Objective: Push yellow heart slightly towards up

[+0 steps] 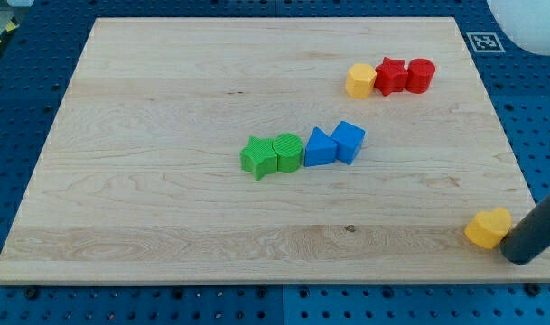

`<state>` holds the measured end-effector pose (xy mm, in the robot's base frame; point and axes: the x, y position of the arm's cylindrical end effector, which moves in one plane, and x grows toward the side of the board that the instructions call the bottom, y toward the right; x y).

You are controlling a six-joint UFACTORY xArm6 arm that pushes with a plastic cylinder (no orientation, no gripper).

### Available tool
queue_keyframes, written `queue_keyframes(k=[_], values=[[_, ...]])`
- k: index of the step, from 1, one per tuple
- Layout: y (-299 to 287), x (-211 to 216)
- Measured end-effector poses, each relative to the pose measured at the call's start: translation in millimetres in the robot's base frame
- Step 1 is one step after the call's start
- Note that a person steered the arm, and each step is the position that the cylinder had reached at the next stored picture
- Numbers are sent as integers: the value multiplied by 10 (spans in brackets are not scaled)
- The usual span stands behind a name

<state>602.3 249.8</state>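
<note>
The yellow heart (pixel 488 227) lies at the board's bottom right corner, close to the right edge. My tip (pixel 520 257) is the lower end of the dark rod entering from the view's right edge. It sits just right of and below the heart, touching or almost touching it, at the board's edge.
A yellow hexagon (pixel 359 80), a red star (pixel 391 76) and a red cylinder (pixel 420 76) form a row at the top right. A green star (pixel 258 157), a green cylinder (pixel 289 153) and two blue blocks (pixel 321 147) (pixel 349 141) form a row mid-board. The wooden board (pixel 166 108) lies on a blue pegboard.
</note>
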Motion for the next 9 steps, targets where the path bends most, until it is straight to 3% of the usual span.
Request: queue_keyframes(k=[4, 7, 8, 9], values=[[-113, -59], [-130, -387], [-135, -161], [-223, -212]])
